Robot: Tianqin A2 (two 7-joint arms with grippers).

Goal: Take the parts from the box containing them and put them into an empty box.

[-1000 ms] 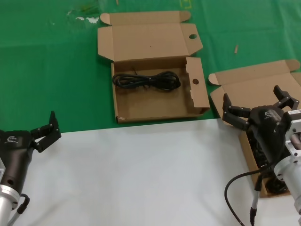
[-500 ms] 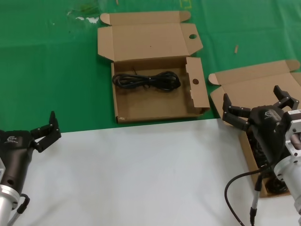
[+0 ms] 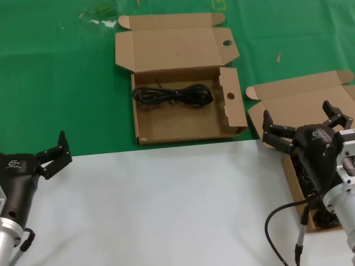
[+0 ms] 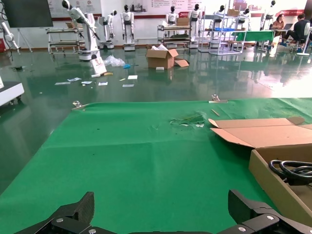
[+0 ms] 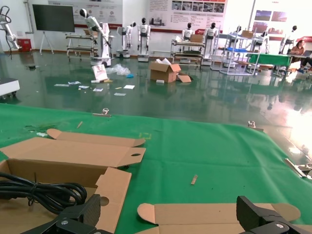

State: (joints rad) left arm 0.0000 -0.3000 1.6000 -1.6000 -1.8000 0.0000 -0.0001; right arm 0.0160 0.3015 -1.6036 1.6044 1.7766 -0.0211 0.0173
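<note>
Over a green mat and a white sheet, two robot grippers hung with fingers spread wide and nothing held.

Right gripper hovered above a shallow cardboard box with no holes in its flaps; dark parts lay in that box beneath and behind the fingers, mostly hidden by the arm. Close beside those fingers, toward the left gripper's side and farther out on the green mat, sat a second cardboard box with its lid folded back and a round hole in a lid flap and in a side flap. A coiled black cable lay inside it. Left gripper waited at the edge of the white sheet, well short of both boxes.
</note>
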